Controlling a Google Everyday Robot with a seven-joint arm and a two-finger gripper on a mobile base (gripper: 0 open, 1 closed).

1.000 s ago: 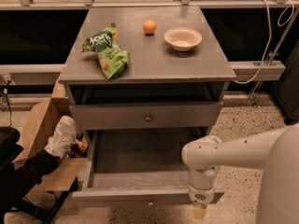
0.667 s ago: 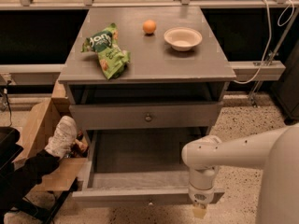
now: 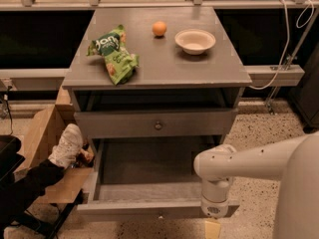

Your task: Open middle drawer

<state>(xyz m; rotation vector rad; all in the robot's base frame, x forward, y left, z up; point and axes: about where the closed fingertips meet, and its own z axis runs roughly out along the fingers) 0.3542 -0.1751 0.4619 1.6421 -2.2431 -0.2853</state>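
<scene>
We see the middle drawer point(image 3: 149, 166) plain grey, like the surface point(image 3: 169, 66); a green bag point(image 3: 113, 54), an orange fruit point(image 3: 159, 28), a cream bowl point(image 3: 195, 40). The pale yellow gripper point(image 3: 212, 228) hangs before the drawer's front.

On grey cabinet surface point(image 3: 164, 68): green crinkled snack bag point(image 3: 113, 54) left, small round orange fruit point(image 3: 159, 28) centre-rear, pale round bowl point(image 3: 195, 40) just right of it. Below, grey knobbed drawer point(image 3: 124, 124). Under it, wide shallow grey middle drawer point(image 3: 144, 168), pulled forward. Hand point(image 3: 212, 228) before its front, right of centre. Brown cardboard box point(image 3: 42, 133) left of cabinet.
</scene>
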